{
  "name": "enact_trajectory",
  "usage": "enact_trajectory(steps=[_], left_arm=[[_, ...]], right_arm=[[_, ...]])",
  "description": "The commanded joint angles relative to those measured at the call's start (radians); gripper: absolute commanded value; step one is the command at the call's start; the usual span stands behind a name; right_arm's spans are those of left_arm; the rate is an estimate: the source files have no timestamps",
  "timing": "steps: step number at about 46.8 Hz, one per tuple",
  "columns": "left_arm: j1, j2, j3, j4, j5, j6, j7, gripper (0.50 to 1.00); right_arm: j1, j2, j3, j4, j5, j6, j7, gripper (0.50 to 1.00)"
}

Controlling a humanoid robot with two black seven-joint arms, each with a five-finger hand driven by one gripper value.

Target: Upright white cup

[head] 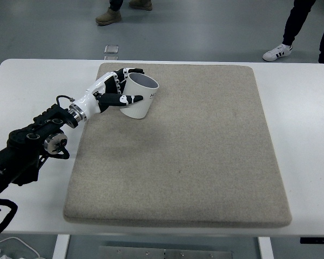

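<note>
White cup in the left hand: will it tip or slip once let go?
The white cup leans, so it may tip. The felt mat probably limits sliding. It looks rigid; the left hand fingers don't dent it.
</note>
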Motion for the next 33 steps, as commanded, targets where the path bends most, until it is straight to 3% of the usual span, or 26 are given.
enact_trajectory(steps=[1,9,33], left_arm=[[0.0,0.0,-0.002,0.0,-0.005,0.0,0.0,0.949],[0.0,0.0,-0.006,-0.001,-0.01,0.0,0.0,0.992],[-0.003,0.0,-0.013,-0.012,-0.011,-0.004,0.0,0.992]], right_arm=[[0.0,0.0,0.0,0.0,0.0,0.0,0.0,0.93],[0.0,0.0,0.0,0.0,0.0,0.0,0.0,0.93],[0.002,0.0,0.0,0.0,0.0,0.0,0.0,0.93]])
